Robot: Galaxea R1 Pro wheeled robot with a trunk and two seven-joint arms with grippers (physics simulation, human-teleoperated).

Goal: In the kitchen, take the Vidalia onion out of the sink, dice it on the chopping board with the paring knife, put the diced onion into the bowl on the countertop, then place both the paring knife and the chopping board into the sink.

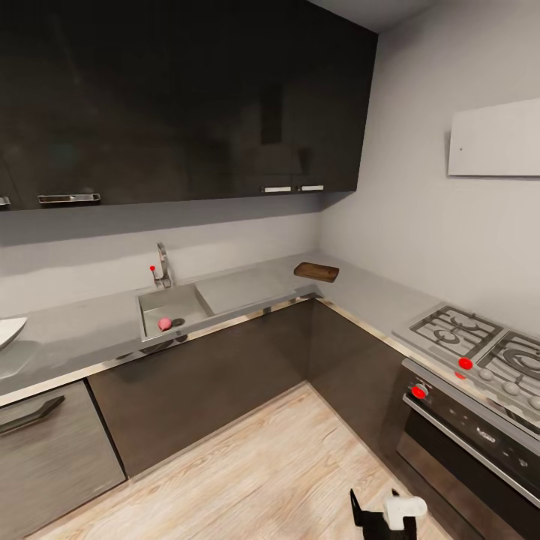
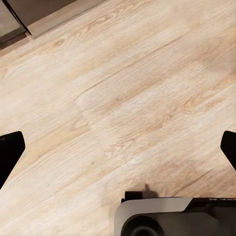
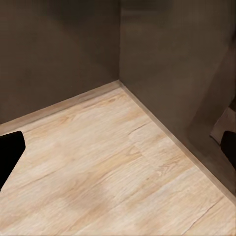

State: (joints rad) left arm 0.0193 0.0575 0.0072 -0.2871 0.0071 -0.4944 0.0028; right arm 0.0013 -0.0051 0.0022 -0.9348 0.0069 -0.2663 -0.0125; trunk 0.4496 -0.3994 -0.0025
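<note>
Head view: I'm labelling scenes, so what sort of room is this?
A home kitchen: a grey steel sink with chrome faucet set in a grey L-shaped countertop, and a gas stove over an oven.

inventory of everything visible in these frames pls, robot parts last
Vidalia onion: 1, pink, in the sink basin beside the drain.
sink: 1, grey steel, set in the countertop, chrome faucet behind it.
chopping board: 1, brown wood, in the countertop corner.
bowl: 1, white, on the countertop at the far left, partly cut off.
countertop: 1, grey, L-shaped.
wall cabinets: dark, above the countertop.
stove: 1, grey burners, red knobs, at right.
floor: light wood.
left gripper: black fingertips wide apart, over the floor.
right gripper: black fingertips wide apart, near the cabinet corner.
</note>
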